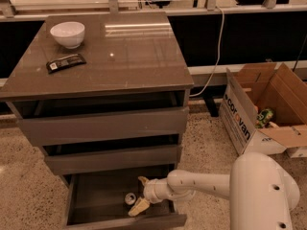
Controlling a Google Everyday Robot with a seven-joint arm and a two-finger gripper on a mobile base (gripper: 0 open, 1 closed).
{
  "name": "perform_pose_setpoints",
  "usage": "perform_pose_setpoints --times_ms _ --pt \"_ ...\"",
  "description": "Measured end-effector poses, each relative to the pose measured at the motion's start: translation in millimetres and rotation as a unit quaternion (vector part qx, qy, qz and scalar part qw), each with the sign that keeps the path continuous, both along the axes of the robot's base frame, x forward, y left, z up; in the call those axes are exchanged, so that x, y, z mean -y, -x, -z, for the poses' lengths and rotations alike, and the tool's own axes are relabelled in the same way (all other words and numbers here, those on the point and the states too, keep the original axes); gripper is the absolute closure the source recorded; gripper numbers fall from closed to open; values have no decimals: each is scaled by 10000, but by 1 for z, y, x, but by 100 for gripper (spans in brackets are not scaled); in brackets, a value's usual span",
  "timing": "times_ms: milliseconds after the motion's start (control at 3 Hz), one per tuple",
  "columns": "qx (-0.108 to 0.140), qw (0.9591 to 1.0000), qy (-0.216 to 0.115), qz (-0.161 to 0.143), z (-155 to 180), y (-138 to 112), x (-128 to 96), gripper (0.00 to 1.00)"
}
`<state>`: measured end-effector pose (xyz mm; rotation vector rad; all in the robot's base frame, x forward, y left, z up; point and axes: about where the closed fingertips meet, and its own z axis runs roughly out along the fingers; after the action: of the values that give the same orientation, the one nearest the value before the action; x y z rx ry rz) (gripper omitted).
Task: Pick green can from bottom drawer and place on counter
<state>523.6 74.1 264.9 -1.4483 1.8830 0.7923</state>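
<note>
Counted at the cabinet: three grey drawers, one table, one white bowl, one dark wrapped bar, one green can, one hand. Off to its right: one cardboard box, one greenish can.

On the table, topping the cabinet: bowl near the back left corner, bar just in front of it, apart from it. Open glossy slab across the middle and right, up to the front and right edges.

Below the table, drawers stepped outward: upper drawer out a little, middle drawer slightly more, bottom drawer out furthest and open from above. Speckled floor left of and before the cabinet. Cardboard box on the floor well off the cabinet's right side, flaps open, greenish can inside.

Inside the bottom drawer: green can, upright, silver top up, right of centre and near the front wall. Open drawer floor to the can's left.

Reaching in from the cabinet's right front corner: white arm, ending in the hand. Fingers spread wide, one toward the drawer's back, one toward its front wall. Green can in the mouth of that spread, between the two fingertips, just left of the wrist. Cannot tell whether touching either finger; not clamped.
</note>
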Motion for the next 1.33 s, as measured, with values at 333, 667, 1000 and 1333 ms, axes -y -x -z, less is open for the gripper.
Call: perform_pose_setpoints --times_ms 333,667,1000,1333 --pt "-126 9999 14 90 17 0 2 25" --pt "-241 9996 -5 123 30 -1 2 17" --pt "-354 9993 -22 115 40 -3 -1 17" --pt "-466 9989 -31 101 50 -3 -3 19"
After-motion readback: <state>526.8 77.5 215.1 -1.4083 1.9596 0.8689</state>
